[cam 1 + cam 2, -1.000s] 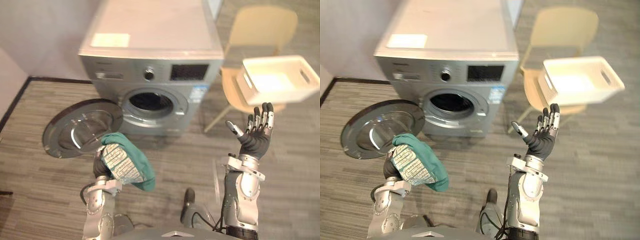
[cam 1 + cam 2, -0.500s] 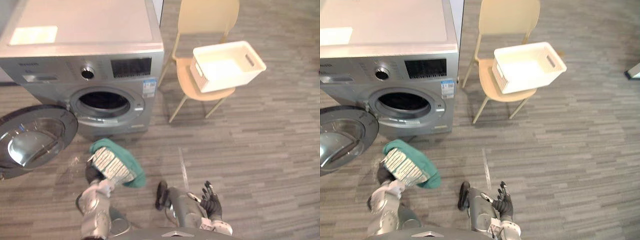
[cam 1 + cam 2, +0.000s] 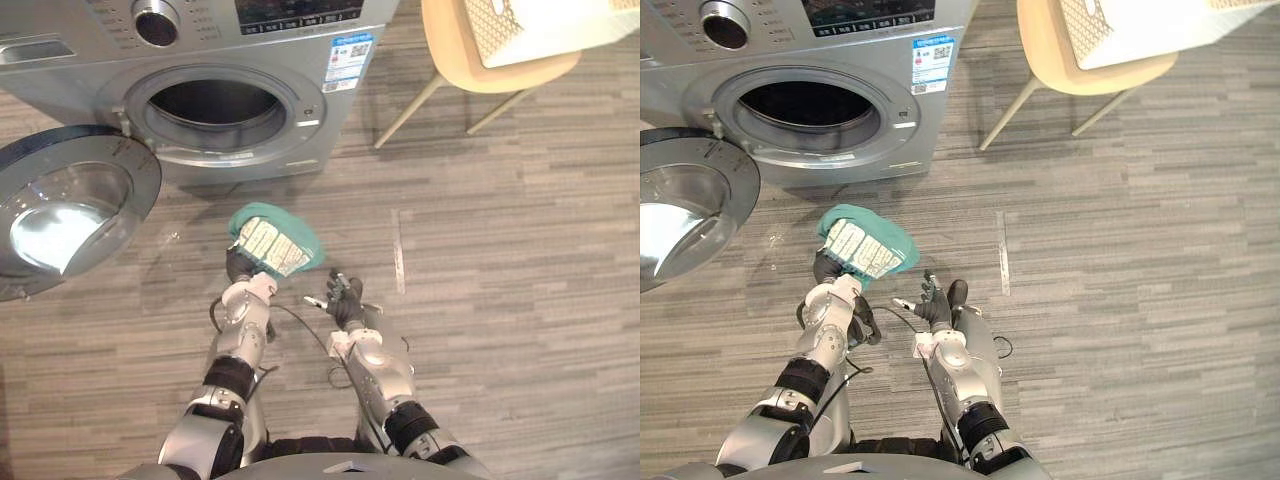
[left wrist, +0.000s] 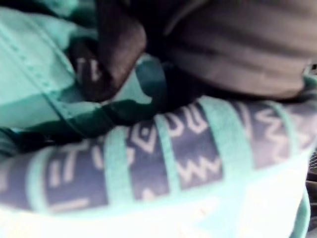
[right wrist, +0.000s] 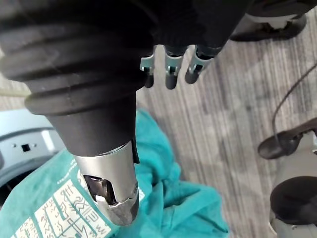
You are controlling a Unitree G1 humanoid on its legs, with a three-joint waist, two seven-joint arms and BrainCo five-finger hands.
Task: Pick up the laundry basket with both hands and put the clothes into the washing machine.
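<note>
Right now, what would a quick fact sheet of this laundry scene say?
left robot hand: shut on the teal garment
right robot hand: open, holding nothing, close beside the garment
washing machine: door swung open, drum dark inside
white basket: on the beige chair, away from both hands
garment position: held above the floor in front of the drum opening, not yet inside

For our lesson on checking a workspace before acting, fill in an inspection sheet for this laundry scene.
Surface: wood-patterned floor.
Job's things: washing machine, door open; teal garment in left hand; white basket on chair.
Clutter: nothing seen.
Hands: left hand shut on the garment; right hand open, holding nothing.
Cables: thin black ones along the robot's arms.
Surroundings: the tan chair stands beside the machine.
</note>
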